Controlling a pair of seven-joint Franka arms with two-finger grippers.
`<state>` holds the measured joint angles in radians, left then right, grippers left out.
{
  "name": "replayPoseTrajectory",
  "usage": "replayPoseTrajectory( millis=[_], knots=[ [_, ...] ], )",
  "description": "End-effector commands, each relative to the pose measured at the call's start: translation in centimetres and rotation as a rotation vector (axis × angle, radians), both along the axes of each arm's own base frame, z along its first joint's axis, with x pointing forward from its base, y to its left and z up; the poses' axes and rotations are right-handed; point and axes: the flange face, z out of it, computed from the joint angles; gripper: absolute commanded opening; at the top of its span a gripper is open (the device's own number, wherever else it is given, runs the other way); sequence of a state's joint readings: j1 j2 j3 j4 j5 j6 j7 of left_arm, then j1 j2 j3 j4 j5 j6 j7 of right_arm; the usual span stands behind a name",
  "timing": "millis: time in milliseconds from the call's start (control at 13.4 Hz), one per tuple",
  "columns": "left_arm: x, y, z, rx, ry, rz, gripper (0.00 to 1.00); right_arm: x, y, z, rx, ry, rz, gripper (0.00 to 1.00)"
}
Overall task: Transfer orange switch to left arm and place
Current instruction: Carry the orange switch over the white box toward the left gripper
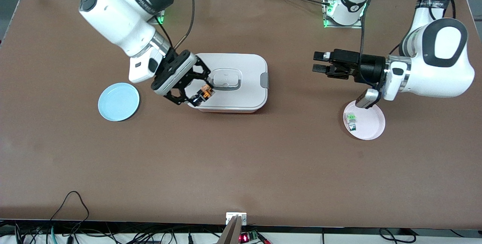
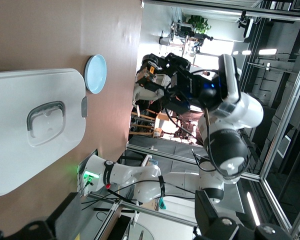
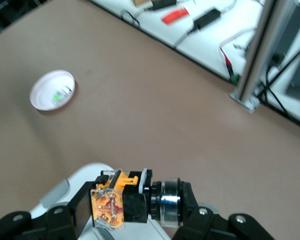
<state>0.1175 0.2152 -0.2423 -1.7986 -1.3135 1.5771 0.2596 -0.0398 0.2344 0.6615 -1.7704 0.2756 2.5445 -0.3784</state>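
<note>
Orange switch is clamped by right gripper over box; left gripper, fingers apart, beside box. Handover misalignment could drop switch onto lid.

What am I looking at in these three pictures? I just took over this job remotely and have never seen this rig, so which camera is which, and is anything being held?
Two white robot arms sit at a brown table. The front view looks down from across the table; the other two pictures come from cameras on each arm's wrist.

The right gripper is shut on the orange switch, a small black part with an orange end, and holds it over the box, the white lidded container mid-table. The right wrist view shows that switch close up.

The left gripper is open and empty, held in the air above the table near the pink plate; that arm is moving. The pink plate carries a small green-and-white switch. An empty blue plate lies toward the right arm's end.
</note>
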Motion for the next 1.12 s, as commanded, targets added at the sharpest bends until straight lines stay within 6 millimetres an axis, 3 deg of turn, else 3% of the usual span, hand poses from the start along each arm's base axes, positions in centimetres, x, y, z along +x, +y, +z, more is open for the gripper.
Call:
replayPoseTrajectory(
  millis=[0,149,298,596,745,1043],
  knots=[
    [-0.4,-0.9,0.5,-0.029,0.013,0.047,0.95,-1.0,3.4,1.2,0.114,-0.066,0.014,0.0],
    [-0.1,-1.5,0.4,-0.055,0.061,0.078,0.94,-2.4,5.8,1.8,0.177,-0.093,0.028,0.0],
    [-0.2,-3.6,0.1,-0.029,0.066,0.097,0.95,-4.4,8.8,2.2,0.278,-0.111,0.004,0.0],
    [-0.5,-5.7,0.2,-0.057,0.11,0.112,0.94,-8.4,14.4,0.9,0.459,-0.197,-0.05,0.0],
    [-0.5,-6.4,0.4,-0.057,0.163,0.127,0.94,-9.7,15.7,1.3,0.502,-0.2,-0.062,0.0],
    [-0.7,-6.2,0.6,-0.054,0.181,0.125,0.91,-9.9,15.9,1.6,0.509,-0.2,-0.061,0.0]
  ],
)
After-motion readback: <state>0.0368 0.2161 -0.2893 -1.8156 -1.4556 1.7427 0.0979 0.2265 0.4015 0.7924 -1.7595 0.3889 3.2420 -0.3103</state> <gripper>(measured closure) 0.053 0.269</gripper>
